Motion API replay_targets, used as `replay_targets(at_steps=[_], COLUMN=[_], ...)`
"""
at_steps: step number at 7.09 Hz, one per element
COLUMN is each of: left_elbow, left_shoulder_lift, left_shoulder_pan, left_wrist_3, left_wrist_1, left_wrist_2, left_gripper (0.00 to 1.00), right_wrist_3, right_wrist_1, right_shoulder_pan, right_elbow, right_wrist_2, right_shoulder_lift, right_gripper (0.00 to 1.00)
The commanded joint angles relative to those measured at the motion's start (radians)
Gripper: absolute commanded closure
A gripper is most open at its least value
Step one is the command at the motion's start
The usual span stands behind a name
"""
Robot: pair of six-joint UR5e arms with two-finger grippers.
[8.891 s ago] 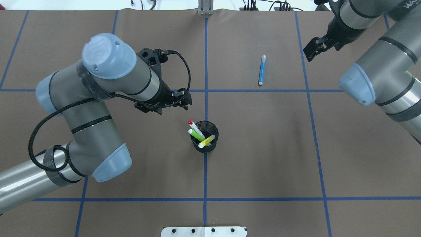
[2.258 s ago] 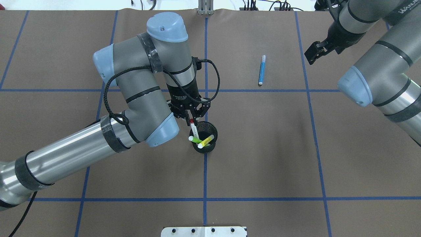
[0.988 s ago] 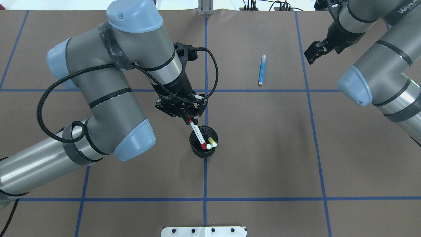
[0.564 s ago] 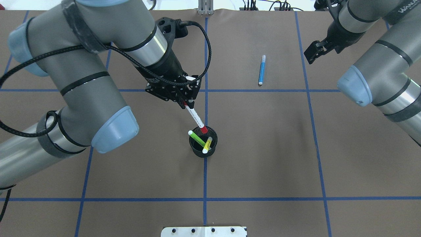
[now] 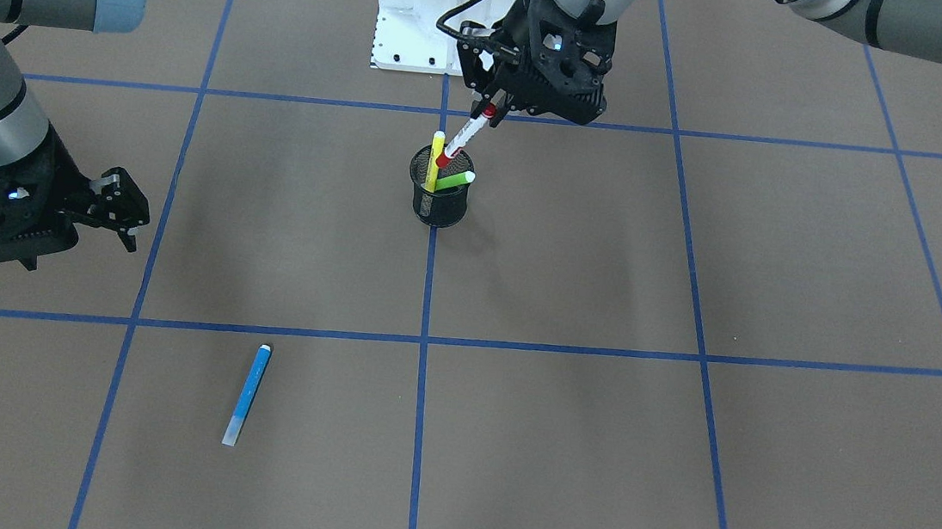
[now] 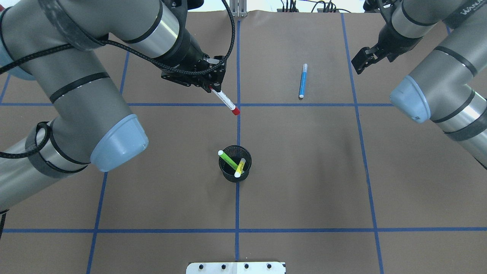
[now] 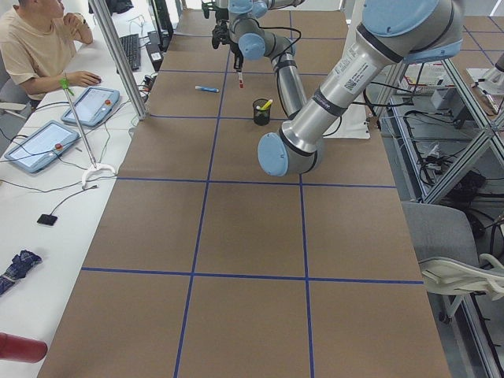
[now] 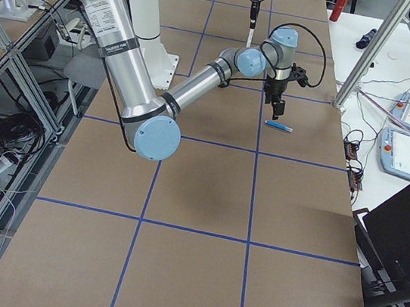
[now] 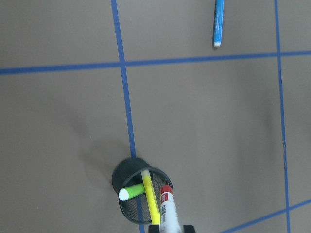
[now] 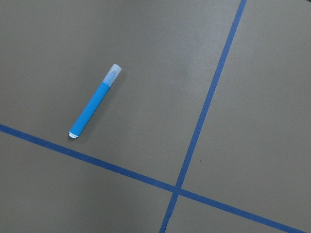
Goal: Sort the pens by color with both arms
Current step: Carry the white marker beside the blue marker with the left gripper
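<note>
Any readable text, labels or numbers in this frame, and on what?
"WAN", cut off by the frame edge: on the right arm.
Print on the red-capped pen barrel: too small to read.
Sticker on the left arm: blurred, unreadable.

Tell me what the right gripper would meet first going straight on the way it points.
Probably the right gripper reaches bare brown table near the blue tape crossing; the blue pen lies off to the side.

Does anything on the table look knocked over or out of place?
Nothing stands out. The cup is upright with the green pen and yellow pen leaning inside, the blue pen lies flat, and the left gripper holds the red pen tilted, clear of the cup.
</note>
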Motion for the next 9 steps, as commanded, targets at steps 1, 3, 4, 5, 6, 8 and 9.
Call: replay_targets(at_steps=[1, 3, 4, 5, 6, 8, 9], left_elbow=[0.076, 0.238, 0.33, 0.451, 0.552, 0.773, 0.868], left_shoulder_lift=[0.036, 0.033, 0.024, -0.014, -0.068, -0.221, -0.281], left_shoulder_pan=[0.006, 0.088, 0.134, 0.159, 0.171, 0.22, 0.227], left_wrist_3=[-0.088, -0.143, -0.149, -0.151, -0.18, -0.195, -0.198], left_wrist_1=[-0.25, -0.525, -0.644, -0.753, -0.783, -0.787, -0.802], left_wrist_2=[0.151, 0.376, 0.501, 0.587, 0.645, 0.8, 0.818], left_gripper=[1.0, 1.0, 1.0, 1.0, 1.0, 1.0, 1.0], right_wrist_3=[-0.001, -0.001, -0.001, -0.001, -0.001, -0.001, -0.001], right_wrist_1=[-0.001, -0.001, -0.002, -0.001, -0.002, -0.001, -0.001], right_shoulder_pan=[0.0, 0.002, 0.002, 0.002, 0.002, 0.002, 0.002], right_elbow=[0.0, 0.0, 0.0, 0.0, 0.0, 0.0, 0.0], right_wrist_2=[0.001, 0.004, 0.006, 0.006, 0.006, 0.004, 0.006], right_shoulder_lift=[0.0, 0.0, 0.002, 0.002, 0.003, 0.003, 0.002], right_gripper=[0.02, 0.01, 0.01, 0.01, 0.01, 0.01, 0.01])
